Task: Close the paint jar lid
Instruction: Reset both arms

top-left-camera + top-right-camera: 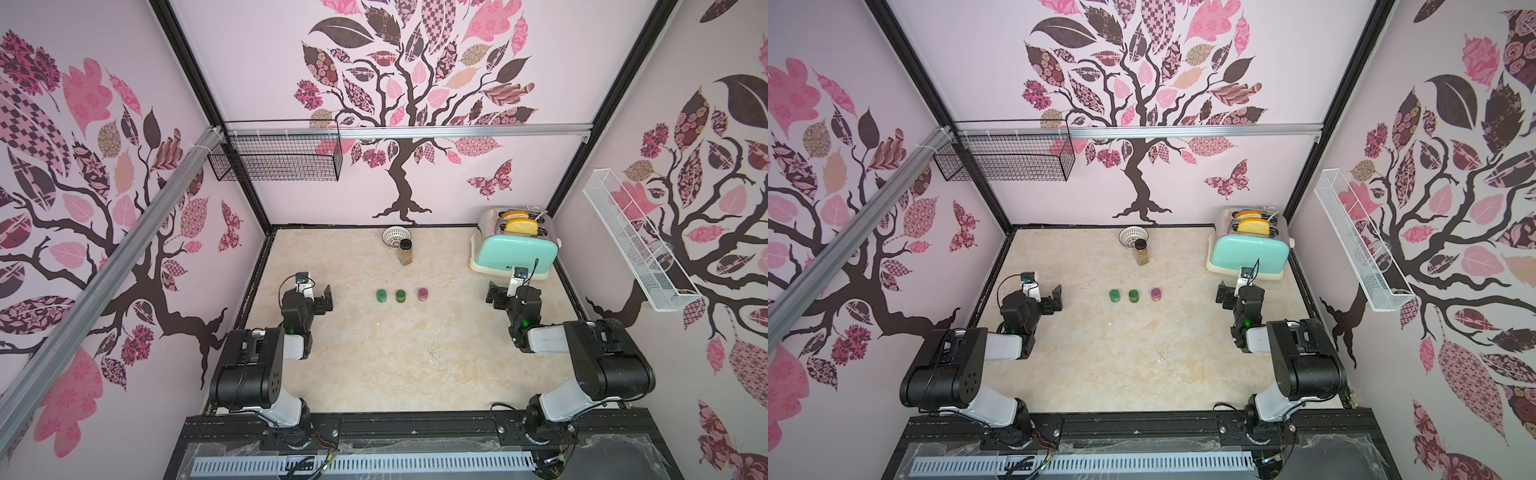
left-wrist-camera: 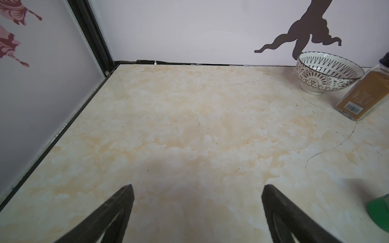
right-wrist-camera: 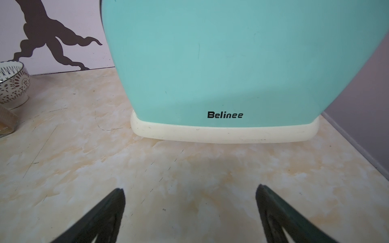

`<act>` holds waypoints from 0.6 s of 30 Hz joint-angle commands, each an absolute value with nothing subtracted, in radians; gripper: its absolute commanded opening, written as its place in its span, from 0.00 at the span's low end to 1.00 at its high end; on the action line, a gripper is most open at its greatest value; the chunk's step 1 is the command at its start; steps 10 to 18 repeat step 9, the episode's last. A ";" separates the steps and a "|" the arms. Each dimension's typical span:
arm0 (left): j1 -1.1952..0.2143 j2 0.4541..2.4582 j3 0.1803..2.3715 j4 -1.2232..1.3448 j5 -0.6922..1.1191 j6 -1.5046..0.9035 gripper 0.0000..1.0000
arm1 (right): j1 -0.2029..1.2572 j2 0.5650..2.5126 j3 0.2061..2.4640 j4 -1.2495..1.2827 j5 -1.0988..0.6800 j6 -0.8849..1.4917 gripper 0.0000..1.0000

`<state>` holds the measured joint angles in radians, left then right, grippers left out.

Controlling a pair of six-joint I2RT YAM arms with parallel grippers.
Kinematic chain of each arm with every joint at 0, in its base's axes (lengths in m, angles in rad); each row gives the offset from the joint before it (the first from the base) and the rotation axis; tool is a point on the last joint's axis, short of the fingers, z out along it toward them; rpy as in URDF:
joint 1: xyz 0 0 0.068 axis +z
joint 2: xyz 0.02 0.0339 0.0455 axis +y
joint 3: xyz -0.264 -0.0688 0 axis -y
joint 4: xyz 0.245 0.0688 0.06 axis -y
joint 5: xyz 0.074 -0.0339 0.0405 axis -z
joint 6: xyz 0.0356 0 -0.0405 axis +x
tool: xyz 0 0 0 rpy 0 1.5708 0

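Three small round paint pots stand in a row mid-table in both top views: a green pot [image 1: 381, 295], a second green pot [image 1: 400, 295] and a magenta pot [image 1: 422, 294]. I cannot tell which piece is a jar and which a loose lid. My left gripper [image 1: 313, 297] hovers left of the row, open and empty; in its wrist view the left gripper [image 2: 197, 189] frames bare table, with a green pot [image 2: 379, 208] blurred at the edge. My right gripper [image 1: 509, 297] is right of the row, open and empty, and the right gripper [image 3: 190, 188] faces the toaster.
A mint toaster [image 1: 515, 249] with bread stands at the back right, close ahead of the right gripper. A patterned bowl [image 1: 396, 237] and a spice bottle [image 1: 405, 252] sit at the back centre. A black wire basket [image 1: 274, 156] and a white rack [image 1: 636, 241] hang on the walls.
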<state>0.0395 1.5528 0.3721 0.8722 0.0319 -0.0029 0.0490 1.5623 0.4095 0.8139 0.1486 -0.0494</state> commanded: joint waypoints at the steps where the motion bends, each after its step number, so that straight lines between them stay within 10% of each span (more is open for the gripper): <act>1: 0.044 1.557 0.382 0.868 0.044 -0.011 0.98 | 0.047 1.552 0.419 0.824 0.137 -0.058 1.00; 18: 0.044 1.556 0.383 0.869 0.043 -0.011 0.98 | 0.046 1.553 0.419 0.822 0.135 -0.057 1.00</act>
